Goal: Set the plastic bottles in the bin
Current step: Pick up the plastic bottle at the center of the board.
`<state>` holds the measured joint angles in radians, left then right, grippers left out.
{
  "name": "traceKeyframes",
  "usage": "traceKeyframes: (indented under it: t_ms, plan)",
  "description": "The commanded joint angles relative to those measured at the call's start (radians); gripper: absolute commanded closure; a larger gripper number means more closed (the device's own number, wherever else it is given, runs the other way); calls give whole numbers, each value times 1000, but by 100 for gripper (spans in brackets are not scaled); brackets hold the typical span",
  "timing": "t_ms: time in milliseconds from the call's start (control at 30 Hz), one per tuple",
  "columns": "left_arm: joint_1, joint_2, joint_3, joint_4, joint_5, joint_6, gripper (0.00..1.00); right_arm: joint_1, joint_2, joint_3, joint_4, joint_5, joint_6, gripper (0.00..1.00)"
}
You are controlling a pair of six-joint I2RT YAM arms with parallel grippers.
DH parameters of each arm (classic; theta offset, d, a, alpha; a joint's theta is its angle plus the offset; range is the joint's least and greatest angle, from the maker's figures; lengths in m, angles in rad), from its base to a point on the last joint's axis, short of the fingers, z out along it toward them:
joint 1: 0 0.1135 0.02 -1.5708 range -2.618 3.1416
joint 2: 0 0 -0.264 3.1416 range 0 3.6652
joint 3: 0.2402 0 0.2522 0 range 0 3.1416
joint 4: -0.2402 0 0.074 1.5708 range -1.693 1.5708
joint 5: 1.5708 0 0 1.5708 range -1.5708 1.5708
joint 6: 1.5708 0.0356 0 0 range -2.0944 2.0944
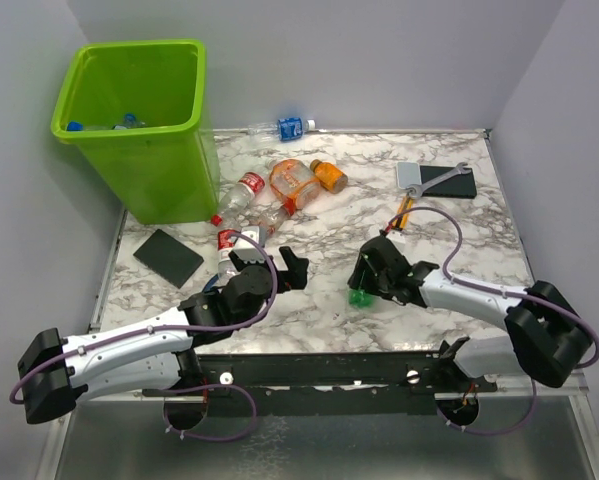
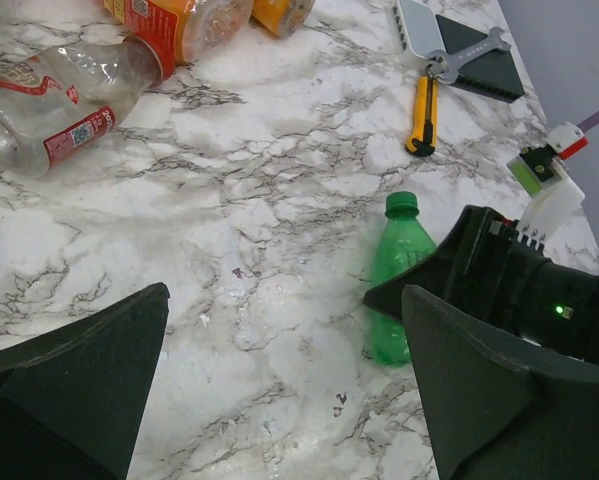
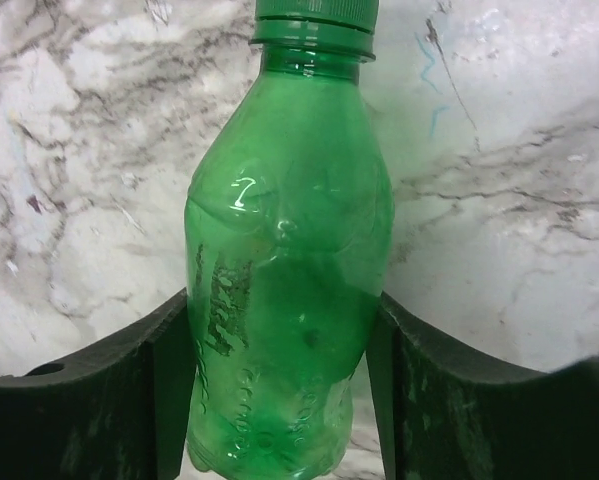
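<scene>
A small green bottle lies on the marble table, cap pointing away from my right gripper. That gripper is shut on its lower body, a finger pressed against each side. The same green bottle shows in the left wrist view. My left gripper hovers open over bare marble, holding nothing. Clear bottles with red labels and orange bottles lie near the lime-green bin at the back left. Blue caps show inside it.
One clear bottle with a blue label lies along the table's far edge. A black pad sits in front of the bin. Back right are another black pad, a wrench and a yellow knife.
</scene>
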<state>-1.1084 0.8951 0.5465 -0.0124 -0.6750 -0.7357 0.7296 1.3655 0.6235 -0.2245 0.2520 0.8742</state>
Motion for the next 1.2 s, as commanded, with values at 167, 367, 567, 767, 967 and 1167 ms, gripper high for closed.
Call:
traceKeyframes:
  t_ms: [167, 367, 567, 767, 967, 1167]
  plan:
    - [6, 62, 131, 21, -106, 62, 1, 1, -516, -198, 301, -324, -387, 54]
    - [56, 139, 310, 168, 241, 216, 1, 2, -738, -230, 385, -392, -505, 57]
    - [175, 237, 383, 323, 699, 98, 1, 2, -767, -231, 416, -432, -507, 59]
    - [184, 366, 486, 228, 833, 104, 10, 3, -772, -228, 410, -436, -514, 60]
    - [185, 440, 526, 217, 883, 90, 22, 2, -763, -227, 409, -440, -517, 60]
    - [184, 457, 529, 217, 859, 91, 48, 2, -767, -223, 396, -440, -519, 60]
